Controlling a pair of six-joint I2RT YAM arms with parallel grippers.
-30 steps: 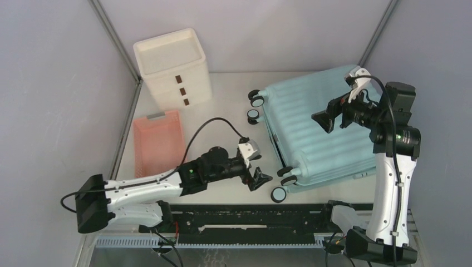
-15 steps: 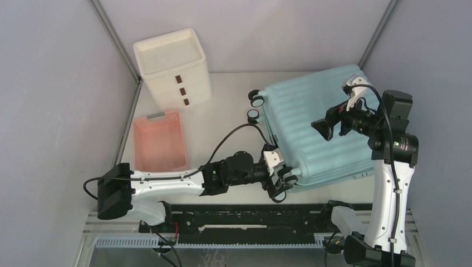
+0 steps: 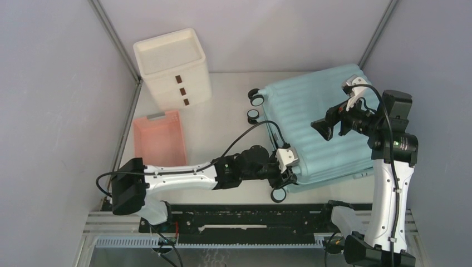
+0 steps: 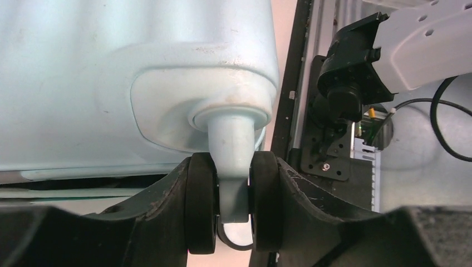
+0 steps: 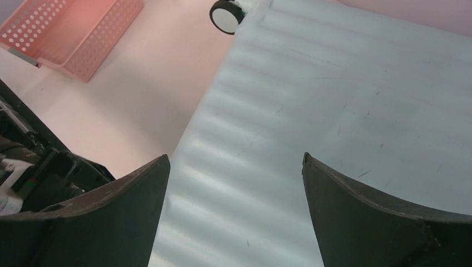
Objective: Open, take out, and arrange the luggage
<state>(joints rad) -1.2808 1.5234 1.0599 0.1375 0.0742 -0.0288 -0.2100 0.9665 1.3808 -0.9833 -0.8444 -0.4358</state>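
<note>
Pale blue luggage [image 3: 300,117] lies on the surface [image 3: 222,105], its ribbed shell directly beneath the right end effector [image 3: 324,125], whose fingers are spread wide. The left end effector [image 3: 286,178] seems to pinch a corner caster [image 4: 201,211], with the shell just ahead.

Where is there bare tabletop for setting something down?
Free: the table between the white three-drawer box, pink perforated basket and pale blue hard-shell suitcase. Crowded: the suitcase's near corner, where the left gripper clamps a wheel stem.
</note>
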